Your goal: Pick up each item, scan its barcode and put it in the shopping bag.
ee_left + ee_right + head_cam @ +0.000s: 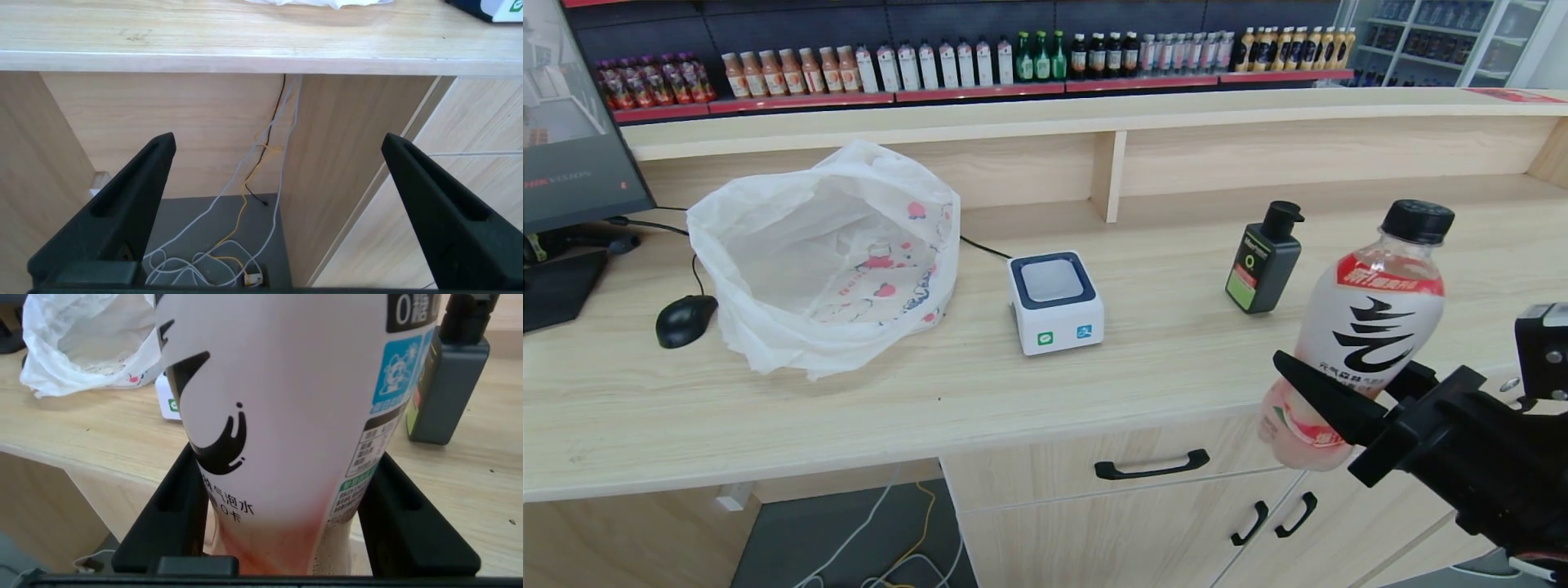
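Observation:
My right gripper (pixel 1347 400) is shut on a pale pink drink bottle (pixel 1368 327) with a black cap, held up in the air in front of the counter's right end. In the right wrist view the bottle (pixel 286 425) stands between the black fingers (pixel 176 506). A white scanner box (pixel 1054 301) with a grey window sits mid-counter. The white shopping bag (pixel 829 253) stands open to its left. A black pump bottle (pixel 1263 260) is upright on the counter right of the scanner. My left gripper (pixel 278 204) is open below the counter edge, with nothing between its fingers.
A black mouse (pixel 685 319) lies left of the bag, with a monitor (pixel 572 122) at the far left. A raised wooden ledge (pixel 1094 114) runs behind the counter (pixel 931 392). Drawers and cupboard doors with black handles (pixel 1152 467) are below; cables (pixel 245 204) hang underneath.

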